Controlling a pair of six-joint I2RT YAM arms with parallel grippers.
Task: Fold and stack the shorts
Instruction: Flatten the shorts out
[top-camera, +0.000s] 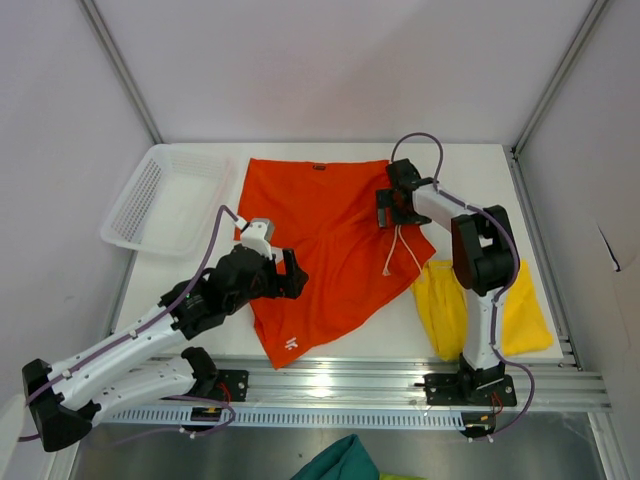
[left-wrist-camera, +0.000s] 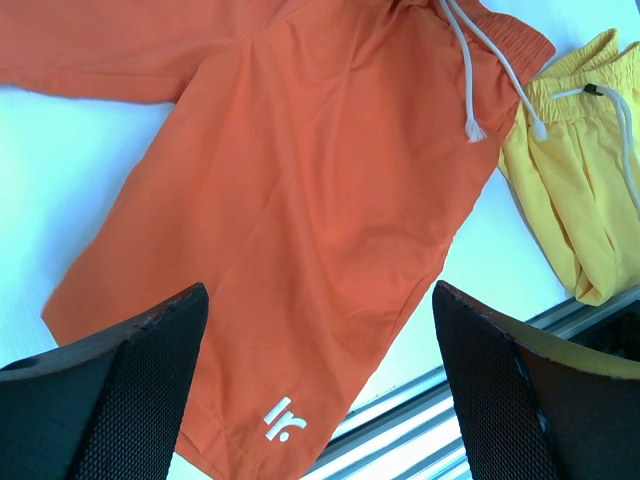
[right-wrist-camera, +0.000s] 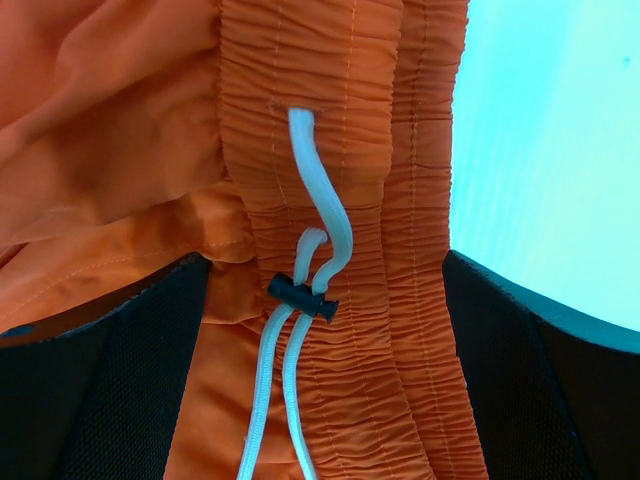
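Observation:
The orange-red shorts (top-camera: 320, 250) lie spread on the white table, with a dark label at the far edge and a white logo on the near leg hem (left-wrist-camera: 282, 420). Their gathered waistband (right-wrist-camera: 350, 150) carries a white drawstring with a black toggle (right-wrist-camera: 303, 297). My right gripper (top-camera: 393, 210) hovers open over that waistband, its fingers either side of the toggle (right-wrist-camera: 325, 290). My left gripper (top-camera: 292, 272) stands open above the near leg (left-wrist-camera: 318, 330), holding nothing. The yellow shorts (top-camera: 525, 310) lie crumpled at the right, partly hidden behind the right arm, and show in the left wrist view (left-wrist-camera: 585, 200).
A white slatted basket (top-camera: 165, 200) sits at the far left of the table. An aluminium rail (top-camera: 350, 385) runs along the near edge. A teal-green cloth (top-camera: 335, 465) lies below the rail, off the table.

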